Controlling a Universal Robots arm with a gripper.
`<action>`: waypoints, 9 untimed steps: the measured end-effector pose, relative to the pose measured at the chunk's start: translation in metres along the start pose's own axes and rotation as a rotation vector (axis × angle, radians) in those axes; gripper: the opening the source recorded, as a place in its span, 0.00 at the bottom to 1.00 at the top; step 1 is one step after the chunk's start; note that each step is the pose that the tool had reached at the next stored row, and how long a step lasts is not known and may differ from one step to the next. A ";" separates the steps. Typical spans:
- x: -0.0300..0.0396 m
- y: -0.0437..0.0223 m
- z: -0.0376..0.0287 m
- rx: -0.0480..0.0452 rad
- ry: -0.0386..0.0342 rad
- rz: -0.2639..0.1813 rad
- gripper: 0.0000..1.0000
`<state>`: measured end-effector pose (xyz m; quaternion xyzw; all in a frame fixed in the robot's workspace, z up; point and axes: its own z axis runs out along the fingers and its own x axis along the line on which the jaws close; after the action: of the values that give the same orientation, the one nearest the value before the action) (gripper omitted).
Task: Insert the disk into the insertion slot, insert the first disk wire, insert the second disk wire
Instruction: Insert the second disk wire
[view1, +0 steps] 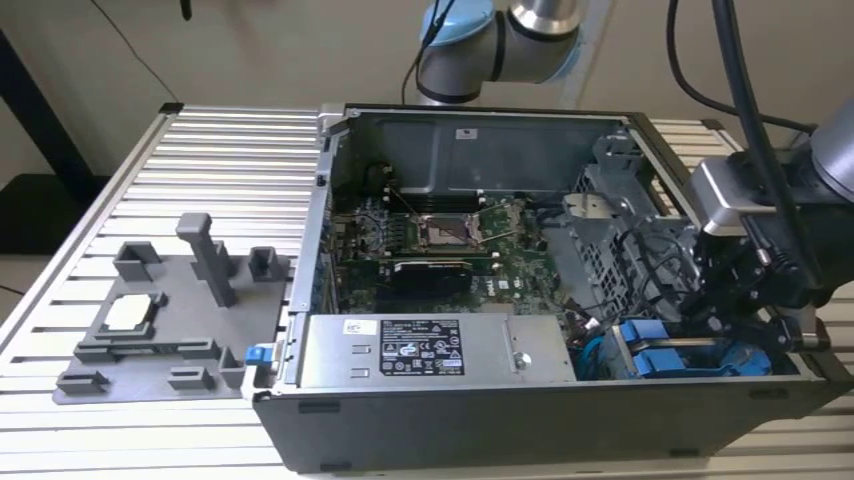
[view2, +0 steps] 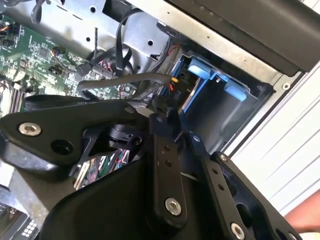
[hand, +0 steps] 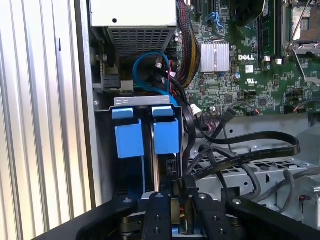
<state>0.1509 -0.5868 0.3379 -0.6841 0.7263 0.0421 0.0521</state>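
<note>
On the exterior view's left, a grey plastic fixture lies on the ribbed aluminium table, just beside the open computer case. Inside the case, the green motherboard sits in the middle, and the silver labelled power-supply box lies along the near wall. Toward the exterior view's right, the grey sheet-metal drive cage stands among black cables, and below it, in the case's near corner, two blue carriers sit side by side. The first wrist view shows them standing parallel in the insertion slot area, their blue fronts level with each other; the disk is the one nearer the cables, already seated in its bay, with the other blue-fronted carrier just beside it. A looped blue cable lies between the carriers and the power supply. The gripper is lowered at the end of the disk, its dark fingers drawn close together around a small black connector with a grey wire trailing from it; in the second wrist view that connector sits right against the disk's end.
</note>
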 end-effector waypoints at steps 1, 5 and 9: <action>-0.0001 0.0000 -0.0010 0.0000 0.0000 0.000 0.24; -0.0003 0.0000 -0.0026 0.0000 -0.0003 0.000 0.24; -0.0010 -0.0001 -0.0074 0.0000 -0.0001 0.000 0.24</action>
<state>0.1509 -0.5868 0.3454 -0.6841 0.7263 0.0422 0.0522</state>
